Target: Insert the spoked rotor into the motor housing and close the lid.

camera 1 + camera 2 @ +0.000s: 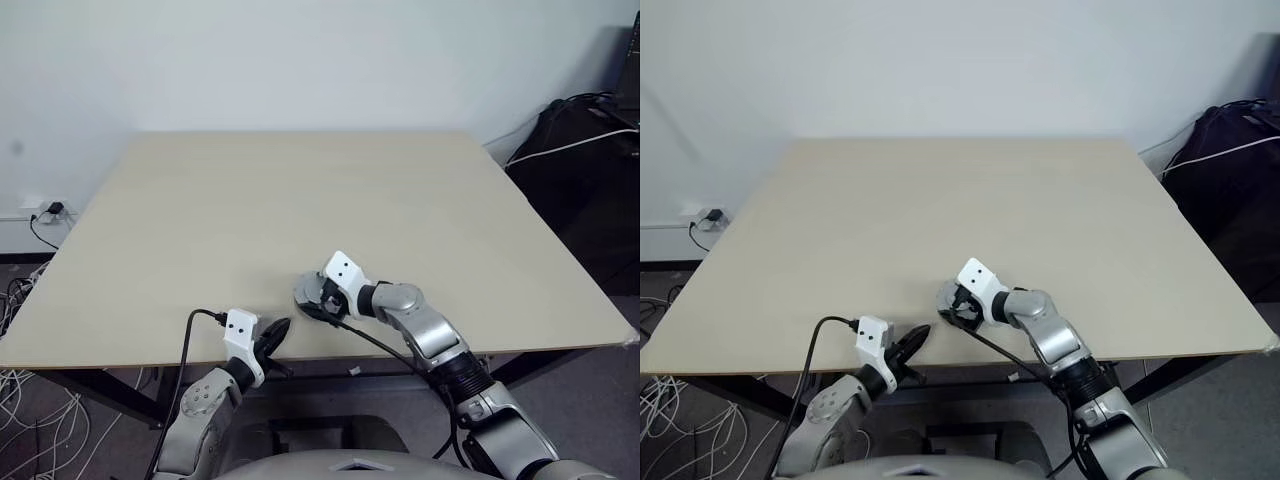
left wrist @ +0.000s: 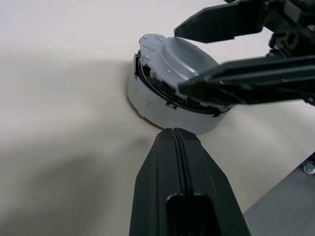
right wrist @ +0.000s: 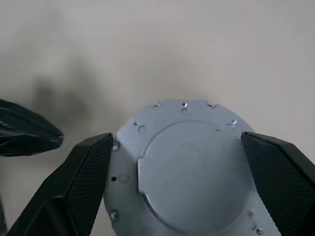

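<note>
A grey round motor housing [image 2: 157,105] stands on the table [image 1: 300,190] close to its front edge. The silver-grey lid [image 3: 192,172] lies on top of it, slightly tilted, with a dark gap along one side [image 2: 162,88]. The spoked rotor is hidden. My right gripper [image 3: 177,139] is open, one finger on each side of the lid, and its fingertips [image 2: 179,32] reach over the lid's rim. My left gripper [image 2: 173,132] is shut and empty. It points at the housing from a short way off, near the table's front edge [image 1: 280,328].
The housing sits only a little way in from the table's front edge [image 1: 330,352]. Cables lie at the far left on the floor, below a wall socket. A black bag with a white cable [image 1: 580,150] stands beyond the table's right side.
</note>
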Robot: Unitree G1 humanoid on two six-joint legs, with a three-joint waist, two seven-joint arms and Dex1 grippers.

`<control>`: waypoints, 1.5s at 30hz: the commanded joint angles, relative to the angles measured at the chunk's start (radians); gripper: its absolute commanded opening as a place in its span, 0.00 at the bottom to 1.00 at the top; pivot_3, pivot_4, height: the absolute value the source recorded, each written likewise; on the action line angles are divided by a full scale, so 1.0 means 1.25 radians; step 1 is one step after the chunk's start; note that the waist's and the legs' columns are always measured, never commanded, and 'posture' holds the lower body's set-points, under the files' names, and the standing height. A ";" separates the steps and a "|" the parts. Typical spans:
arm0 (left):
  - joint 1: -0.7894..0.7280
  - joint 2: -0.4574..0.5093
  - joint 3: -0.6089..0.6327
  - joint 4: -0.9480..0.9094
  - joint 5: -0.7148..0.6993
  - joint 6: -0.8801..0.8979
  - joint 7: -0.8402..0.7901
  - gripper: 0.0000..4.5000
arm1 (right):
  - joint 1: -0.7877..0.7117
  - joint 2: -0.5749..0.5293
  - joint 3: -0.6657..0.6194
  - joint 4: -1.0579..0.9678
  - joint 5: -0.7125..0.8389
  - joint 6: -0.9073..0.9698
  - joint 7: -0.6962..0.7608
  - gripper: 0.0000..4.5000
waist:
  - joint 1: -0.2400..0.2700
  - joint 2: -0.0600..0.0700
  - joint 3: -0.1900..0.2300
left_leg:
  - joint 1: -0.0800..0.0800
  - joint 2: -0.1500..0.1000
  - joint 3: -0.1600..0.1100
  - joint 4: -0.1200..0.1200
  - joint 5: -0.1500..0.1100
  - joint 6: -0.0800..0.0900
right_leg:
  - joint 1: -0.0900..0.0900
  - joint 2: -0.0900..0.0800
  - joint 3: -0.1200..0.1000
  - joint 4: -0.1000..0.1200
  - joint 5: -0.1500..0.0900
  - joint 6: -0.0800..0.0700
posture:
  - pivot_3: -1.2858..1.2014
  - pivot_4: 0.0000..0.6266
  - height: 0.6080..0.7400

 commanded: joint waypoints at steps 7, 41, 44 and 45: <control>-0.008 -0.002 0.000 -0.035 -0.002 -0.014 -0.001 0.00 | -0.027 -0.002 -0.036 0.042 0.003 -0.039 0.001 1.00 | -0.003 0.000 0.000 | 0.000 0.000 0.000 0.000 0.000 0.000 | 0.000 0.000 0.000 0.000 0.000 0.000 | 0.52 0.00 1.00; -0.009 -0.003 0.003 -0.018 -0.003 -0.030 -0.004 0.00 | -0.033 -0.026 -0.001 0.056 -0.011 -0.018 0.077 0.72 | 0.000 0.000 0.000 | 0.000 0.000 0.000 0.000 0.000 0.000 | 0.000 0.000 0.000 0.000 0.000 0.000 | 0.52 0.00 1.00; -0.009 -0.004 0.004 -0.016 -0.003 -0.032 -0.004 0.00 | -0.035 -0.026 0.000 0.057 -0.012 -0.013 0.077 0.72 | 0.001 0.001 0.000 | 0.000 0.000 0.000 0.000 0.000 0.000 | 0.000 0.000 0.000 0.000 0.000 0.000 | 0.52 0.00 1.00; -0.009 -0.004 0.004 -0.016 -0.003 -0.033 -0.004 0.00 | -0.036 -0.026 0.000 0.058 -0.012 -0.012 0.078 0.72 | 0.001 0.001 0.000 | 0.000 0.000 0.000 0.000 0.000 0.000 | 0.000 0.000 0.000 0.000 0.000 0.000 | 0.52 0.00 1.00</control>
